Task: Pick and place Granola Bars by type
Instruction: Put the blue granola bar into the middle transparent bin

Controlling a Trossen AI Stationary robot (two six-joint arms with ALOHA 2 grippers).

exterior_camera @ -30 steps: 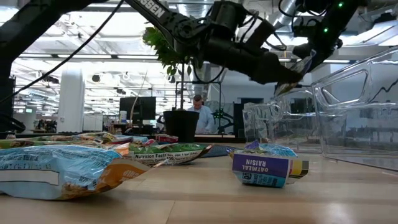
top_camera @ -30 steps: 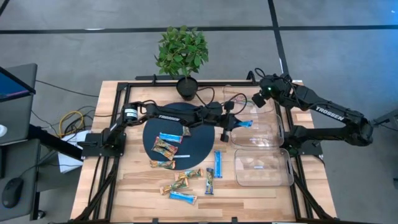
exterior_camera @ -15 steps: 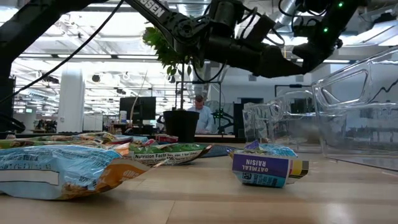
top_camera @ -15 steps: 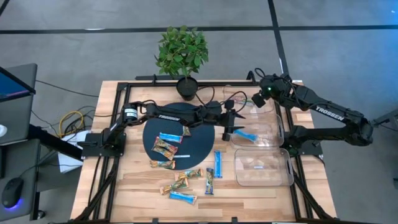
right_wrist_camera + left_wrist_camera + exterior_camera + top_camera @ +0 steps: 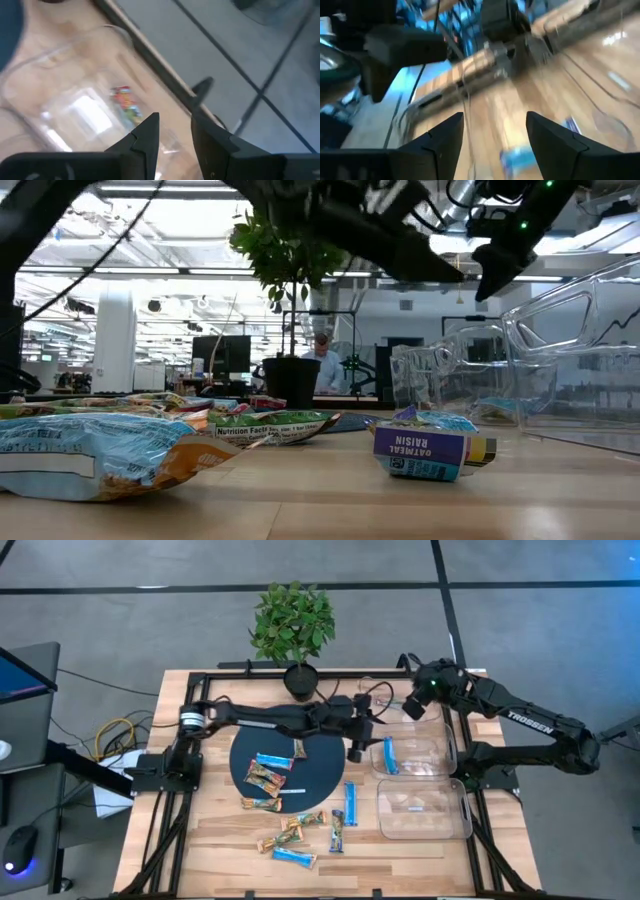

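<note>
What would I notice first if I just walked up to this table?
Probably the two dark arms meeting over the clear bins at the table's right side, the left gripper open beside a blue bar lying in the middle bin. Then the black round mat in the middle with colourful bars on and around it, and the green plant at the far edge.

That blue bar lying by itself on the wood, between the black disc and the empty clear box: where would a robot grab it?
Probably across its narrow middle, coming straight down from above. The blue bar lies flat on the table, long and slim, its long axis running toward the plant. Jaws set across the short width would fit, and bare wood on both long sides leaves room for them.
</note>
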